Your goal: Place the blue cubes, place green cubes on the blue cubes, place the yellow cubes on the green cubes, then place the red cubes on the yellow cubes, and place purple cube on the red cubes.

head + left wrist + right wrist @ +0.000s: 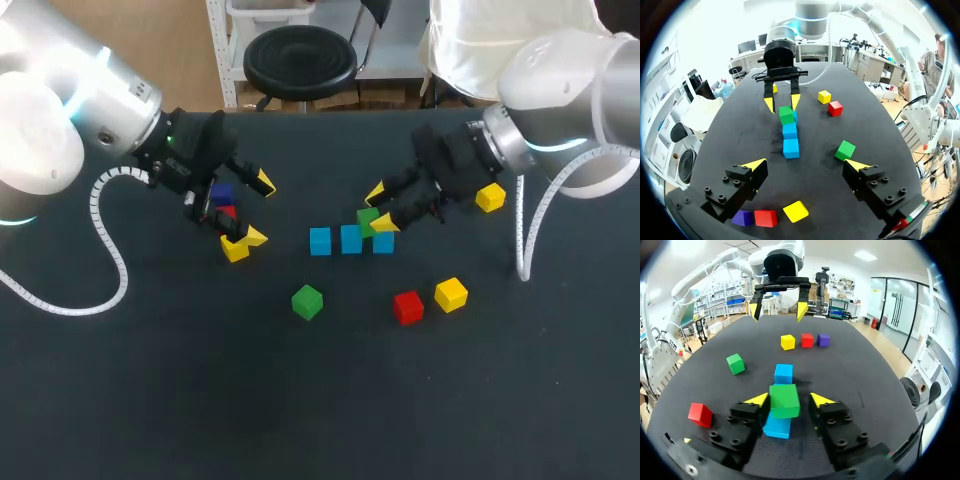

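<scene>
Three blue cubes (351,238) lie in a row mid-table. A green cube (784,400) sits across the middle and right-hand blue cubes (777,427), and my right gripper (380,207) straddles it. One fingertip (758,399) is against the cube, and a narrow gap shows at the other. My left gripper (258,210) stands open above the table at the left, over a purple cube (222,193), a red cube (226,211) and a yellow cube (235,250). A second green cube (307,301), red cube (408,307) and yellow cube (451,294) lie loose nearer the front.
Another yellow cube (490,197) lies behind my right wrist. A white cable (110,250) loops over the table at the left, and a second cable (522,240) hangs at the right.
</scene>
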`<state>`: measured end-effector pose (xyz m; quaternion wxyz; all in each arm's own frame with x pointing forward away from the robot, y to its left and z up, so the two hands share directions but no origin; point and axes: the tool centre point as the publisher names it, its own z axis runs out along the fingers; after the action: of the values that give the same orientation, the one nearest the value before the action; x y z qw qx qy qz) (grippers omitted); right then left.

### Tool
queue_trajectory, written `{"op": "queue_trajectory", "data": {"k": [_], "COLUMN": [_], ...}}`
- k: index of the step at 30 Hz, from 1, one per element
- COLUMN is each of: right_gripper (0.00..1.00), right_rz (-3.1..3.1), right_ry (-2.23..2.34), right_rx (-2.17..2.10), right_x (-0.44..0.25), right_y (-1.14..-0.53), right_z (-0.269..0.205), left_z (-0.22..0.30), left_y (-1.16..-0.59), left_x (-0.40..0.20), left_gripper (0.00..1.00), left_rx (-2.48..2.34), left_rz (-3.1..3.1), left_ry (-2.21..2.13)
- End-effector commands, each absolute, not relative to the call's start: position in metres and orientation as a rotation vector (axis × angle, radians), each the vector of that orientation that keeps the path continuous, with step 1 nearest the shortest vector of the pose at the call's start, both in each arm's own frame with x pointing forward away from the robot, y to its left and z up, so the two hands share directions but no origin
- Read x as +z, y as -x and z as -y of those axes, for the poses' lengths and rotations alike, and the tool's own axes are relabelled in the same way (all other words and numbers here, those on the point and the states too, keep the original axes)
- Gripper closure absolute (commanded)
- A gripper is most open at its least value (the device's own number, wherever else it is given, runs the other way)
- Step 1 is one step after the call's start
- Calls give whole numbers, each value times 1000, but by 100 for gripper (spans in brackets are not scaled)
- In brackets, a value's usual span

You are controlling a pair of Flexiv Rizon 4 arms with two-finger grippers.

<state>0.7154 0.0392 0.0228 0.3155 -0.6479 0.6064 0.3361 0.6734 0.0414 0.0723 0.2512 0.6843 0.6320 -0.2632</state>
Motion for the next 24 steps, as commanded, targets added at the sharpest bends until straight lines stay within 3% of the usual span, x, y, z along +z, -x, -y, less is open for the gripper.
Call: {"op": "queue_trajectory", "data": {"k": [1, 5, 6, 7, 24], "right_gripper": [63, 82, 95, 100, 100], "right_rz": [-1602, -1601, -1601, -1599, -1626], "right_ry": [1702, 1700, 1700, 1700, 1674], "right_rx": [886, 881, 877, 871, 822], "right_x": [22, 23, 24, 25, 28], "right_y": [-713, -711, -710, -709, -696], "right_z": [-39, -40, -40, -40, -36], "left_z": [-42, -42, -42, -42, -42], "left_y": [-674, -674, -674, -674, -674], "left_x": [72, 72, 72, 72, 72], "left_gripper": [0, 0, 0, 0, 0], "left_rx": [-718, -718, -718, -718, -718], "left_rz": [-1713, -1713, -1713, -1713, -1713], "left_ry": [-1862, -1862, -1862, -1862, -1862]}}
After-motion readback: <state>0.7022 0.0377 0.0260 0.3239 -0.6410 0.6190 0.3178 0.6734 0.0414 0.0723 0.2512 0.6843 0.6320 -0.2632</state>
